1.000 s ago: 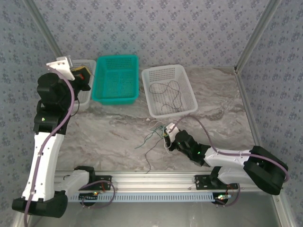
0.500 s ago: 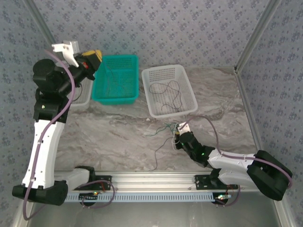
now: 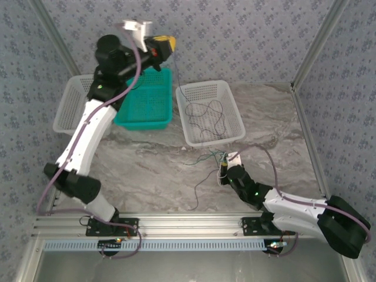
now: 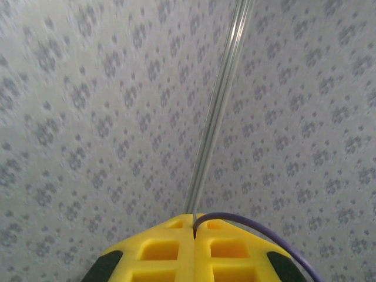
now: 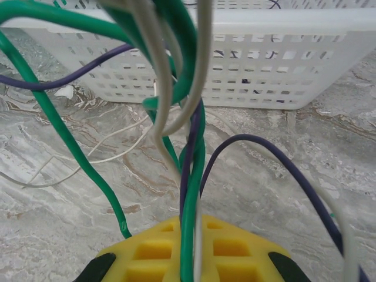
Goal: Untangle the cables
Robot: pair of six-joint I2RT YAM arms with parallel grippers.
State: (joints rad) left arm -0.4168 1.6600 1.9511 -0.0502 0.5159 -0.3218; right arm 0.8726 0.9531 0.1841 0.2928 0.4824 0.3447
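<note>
At the far left a white basket (image 3: 66,111) sits on the marble table (image 3: 135,170), with a teal basket (image 3: 147,123) just beside it. Above the teal basket the left gripper (image 3: 167,43) is held high against the patterned wall (image 3: 235,35). In its wrist view the yellow pads (image 4: 158,249) are pressed together with a purple cable (image 4: 247,224) pinched in the seam. What seems to be that same strand, very faint from above, hangs down toward the second white basket (image 3: 205,86) further right. Loose dark cables (image 3: 205,114) lie looped inside that basket. In front of it, on the table, a tangle (image 3: 208,158) of green, purple and cream strands spreads leftward from the right gripper (image 3: 224,170), which sits low, near the basket's front wall. Its own pads (image 5: 153,258) are closed on the bundle: green, purple and cream wires run straight into the seam between them, and more loops of the same colours arch up in front of the wrist camera.
</note>
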